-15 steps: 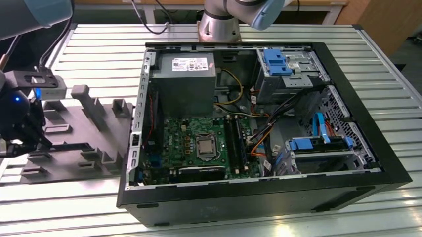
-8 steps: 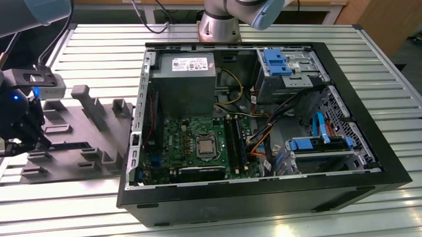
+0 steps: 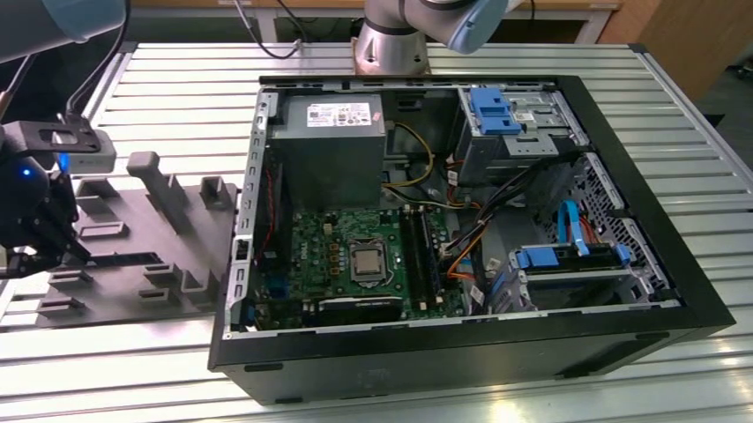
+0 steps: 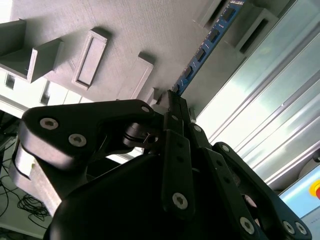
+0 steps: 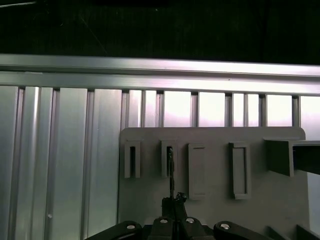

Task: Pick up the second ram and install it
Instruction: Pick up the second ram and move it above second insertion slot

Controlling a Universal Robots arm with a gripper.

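Gripper (image 4: 172, 97) at the left edge of the exterior view, held over a grey fixture plate (image 3: 118, 295) on the ribbed metal table (image 3: 176, 97). The fingers (image 4: 176, 142) are pressed together on one end of the second ram (image 4: 206, 49), which is pinched between them. In the first wrist view the board is seen edge-on, in the second its chip-covered face shows; it is above the plate, not seated in a slot. The open computer case (image 3: 671, 300) is shown at centre and right, well apart, with the green motherboard (image 3: 317, 256) exposed inside.

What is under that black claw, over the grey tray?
The second ram, a thin board held above the grey tray; the gripper is shut on its end. Its lower edge is clear of the slots.
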